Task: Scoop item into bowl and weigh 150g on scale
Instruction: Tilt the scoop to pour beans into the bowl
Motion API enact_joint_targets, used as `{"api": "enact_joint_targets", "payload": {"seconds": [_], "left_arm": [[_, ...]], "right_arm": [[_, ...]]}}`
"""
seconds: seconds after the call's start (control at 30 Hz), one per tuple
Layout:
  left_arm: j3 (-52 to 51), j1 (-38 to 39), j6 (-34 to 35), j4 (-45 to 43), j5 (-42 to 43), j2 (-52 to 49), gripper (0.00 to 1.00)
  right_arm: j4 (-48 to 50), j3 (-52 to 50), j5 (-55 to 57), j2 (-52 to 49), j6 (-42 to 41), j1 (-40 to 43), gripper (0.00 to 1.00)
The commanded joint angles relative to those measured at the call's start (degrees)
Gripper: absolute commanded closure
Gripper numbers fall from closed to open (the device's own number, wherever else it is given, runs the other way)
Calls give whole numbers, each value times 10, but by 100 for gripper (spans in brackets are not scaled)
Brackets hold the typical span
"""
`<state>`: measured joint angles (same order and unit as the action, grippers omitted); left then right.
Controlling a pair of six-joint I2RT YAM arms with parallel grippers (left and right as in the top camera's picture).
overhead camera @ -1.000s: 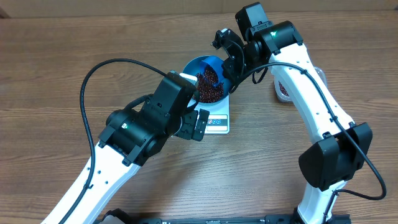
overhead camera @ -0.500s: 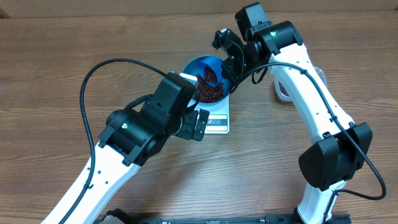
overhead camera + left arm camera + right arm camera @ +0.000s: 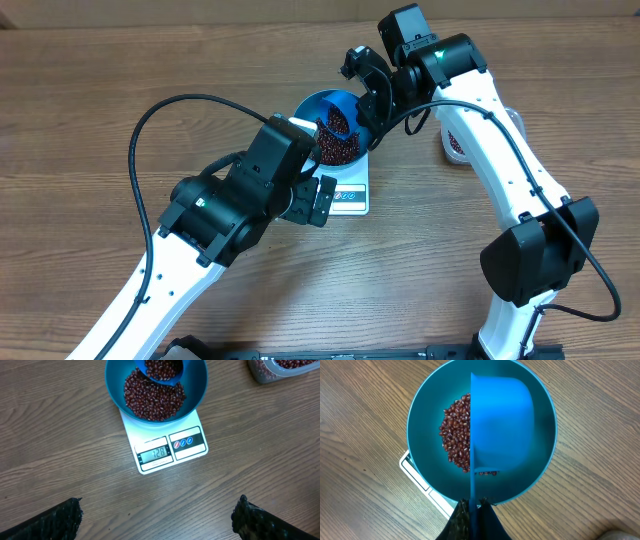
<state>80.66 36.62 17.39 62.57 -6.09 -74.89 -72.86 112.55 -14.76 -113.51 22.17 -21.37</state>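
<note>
Sitting on the white scale (image 3: 165, 450) is the big blue bowl (image 3: 112, 385) with a heap of red-brown beans (image 3: 152, 400) in it, and the display reads 128. A clear tub (image 3: 280, 367) of more beans sits off to the side on the wood table (image 3: 60, 450), partly hidden under the right arm from overhead. The right gripper (image 3: 472, 510) is clamped on the handle of the small blue scoop (image 3: 502, 425), which hangs tilted over the bowl and blocks part of the heap. The left gripper (image 3: 157, 512) hovers near the scale's display end, jaws spread wide, holding nothing.
</note>
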Motion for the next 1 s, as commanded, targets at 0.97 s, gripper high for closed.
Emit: {"api": "enact_joint_targets", "payload": {"seconds": [0.97], "left_arm": [[5,-2,-5,-2,-5,-1,0]], "right_arm": [[2,12,43,28,3,-11,96]]}}
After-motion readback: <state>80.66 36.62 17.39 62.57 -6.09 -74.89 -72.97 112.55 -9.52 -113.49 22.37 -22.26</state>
